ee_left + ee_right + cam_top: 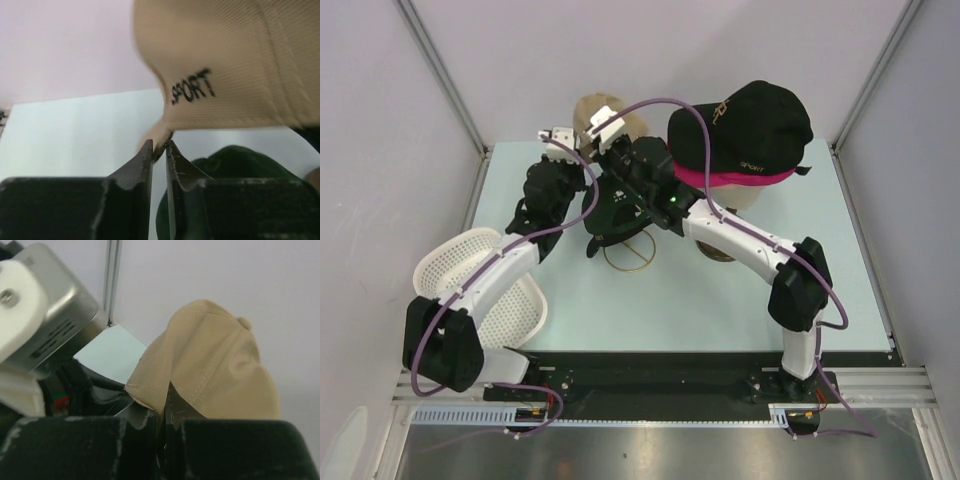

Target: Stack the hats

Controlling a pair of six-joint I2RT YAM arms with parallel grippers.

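Left gripper (160, 145): fingers almost together, hem of the tan cap (225, 60) pinched between the tips. "SPORT" is stitched on the cap just above the pinch.

Right gripper (162, 402): closed on another part of the same cap's edge, crown rising behind the fingers.

The tan cap is held up off the table (670, 300) at the back centre, between both arms. The dark green cap (230, 165) sits on a wire stand below it.

Back right: black cap (760, 125) sits on a magenta cap (720, 178), both on the mannequin head (745, 197).

White mesh basket (470, 265) is at the near left, beside the left arm.
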